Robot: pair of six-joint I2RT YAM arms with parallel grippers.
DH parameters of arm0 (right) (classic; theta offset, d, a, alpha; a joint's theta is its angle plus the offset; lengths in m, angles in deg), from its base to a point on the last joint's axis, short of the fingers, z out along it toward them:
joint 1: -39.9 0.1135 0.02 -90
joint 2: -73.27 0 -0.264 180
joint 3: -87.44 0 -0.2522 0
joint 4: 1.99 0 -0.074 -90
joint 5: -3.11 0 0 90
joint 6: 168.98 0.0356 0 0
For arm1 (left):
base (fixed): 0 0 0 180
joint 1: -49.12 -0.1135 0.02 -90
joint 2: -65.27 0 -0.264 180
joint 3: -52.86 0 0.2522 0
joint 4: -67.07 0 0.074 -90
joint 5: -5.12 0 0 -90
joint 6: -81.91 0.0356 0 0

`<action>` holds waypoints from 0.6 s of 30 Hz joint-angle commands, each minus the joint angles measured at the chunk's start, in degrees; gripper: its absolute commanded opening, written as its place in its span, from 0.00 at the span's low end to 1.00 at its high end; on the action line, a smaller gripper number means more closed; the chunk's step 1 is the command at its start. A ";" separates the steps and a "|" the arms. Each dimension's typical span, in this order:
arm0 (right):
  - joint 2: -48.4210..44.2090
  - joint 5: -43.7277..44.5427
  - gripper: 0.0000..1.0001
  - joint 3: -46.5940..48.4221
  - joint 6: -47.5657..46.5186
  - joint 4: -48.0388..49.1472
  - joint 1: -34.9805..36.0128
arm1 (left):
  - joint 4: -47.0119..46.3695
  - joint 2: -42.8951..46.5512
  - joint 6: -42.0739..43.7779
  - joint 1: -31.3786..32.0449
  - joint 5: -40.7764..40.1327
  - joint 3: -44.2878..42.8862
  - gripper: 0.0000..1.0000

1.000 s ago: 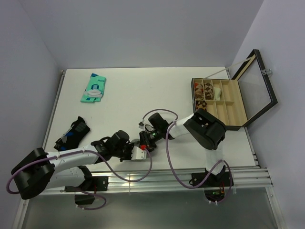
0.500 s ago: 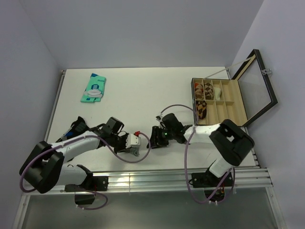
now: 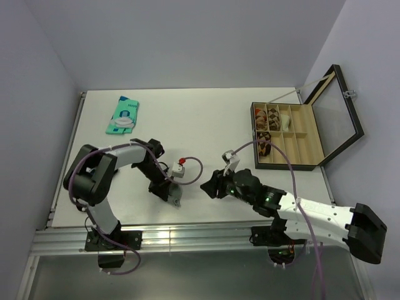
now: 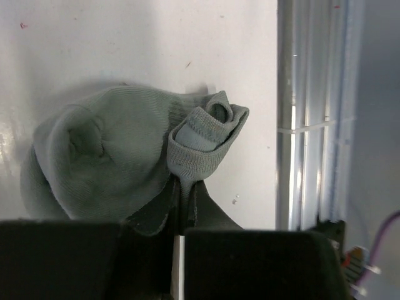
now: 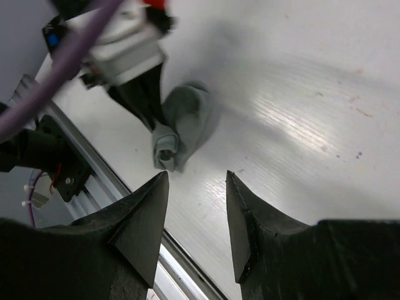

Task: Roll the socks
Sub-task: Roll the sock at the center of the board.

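Observation:
The grey sock lies bunched on the white table near the front edge, one end rolled into a small tube. My left gripper is shut on the fabric just below that rolled end. In the top view the sock shows as a small grey patch under the left gripper. My right gripper is open and empty, hovering to the right of the sock, apart from it; it also shows in the top view. The beige sock is in the compartment box.
A teal flat packet lies at the back left. An open black compartment box with several rolled items stands at the right, lid raised. The metal rail runs along the table's front edge, close to the sock.
The left arm has folded back, its gripper still on the grey sock near the front edge. The right gripper has drawn away to the right and the right arm has swung low.

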 commanded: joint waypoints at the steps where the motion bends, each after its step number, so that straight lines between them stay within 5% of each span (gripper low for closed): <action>1: -2.83 12.12 0.49 -0.58 -6.41 2.14 6.31 | 10.93 -5.75 5.56 -0.77 1.99 -4.64 0.00; 5: 0.32 15.74 0.48 0.38 -9.67 4.86 14.22 | 13.84 -12.52 5.04 -0.86 2.16 -8.35 0.00; 10: 15.66 19.86 0.46 8.97 -12.74 3.91 21.33 | 15.07 -17.27 2.75 -0.86 1.90 -11.61 0.00; 18: 31.35 22.07 0.44 19.45 -19.42 4.08 26.89 | 15.25 -21.23 -1.03 -0.94 -0.03 -14.24 0.00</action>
